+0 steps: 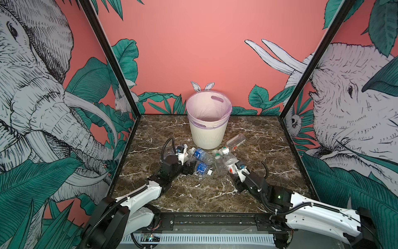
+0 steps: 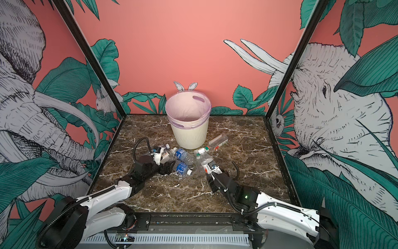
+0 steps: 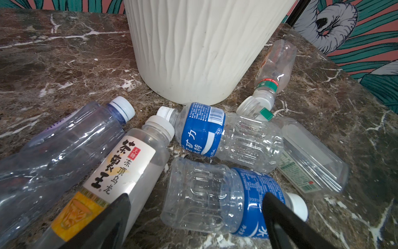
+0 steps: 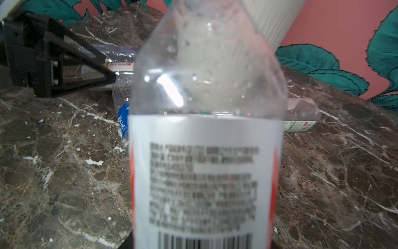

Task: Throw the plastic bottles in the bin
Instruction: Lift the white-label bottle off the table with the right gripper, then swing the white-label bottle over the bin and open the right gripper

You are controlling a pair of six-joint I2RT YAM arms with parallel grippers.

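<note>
The marble table carries the bin, upright near its back edge; the plastic bottles lie heaped just before it. The left gripper spreads wide over a blue-labelled bottle; the right gripper grips a red-and-white-labelled bottle beside the heap, its neck toward the bin.

Both arms wear white shells over black joints: left arm, right arm. Ribbed black cables loop off them, screws dot the shells, a green light glows, and the left gripper ends in black triangular fingers.
</note>
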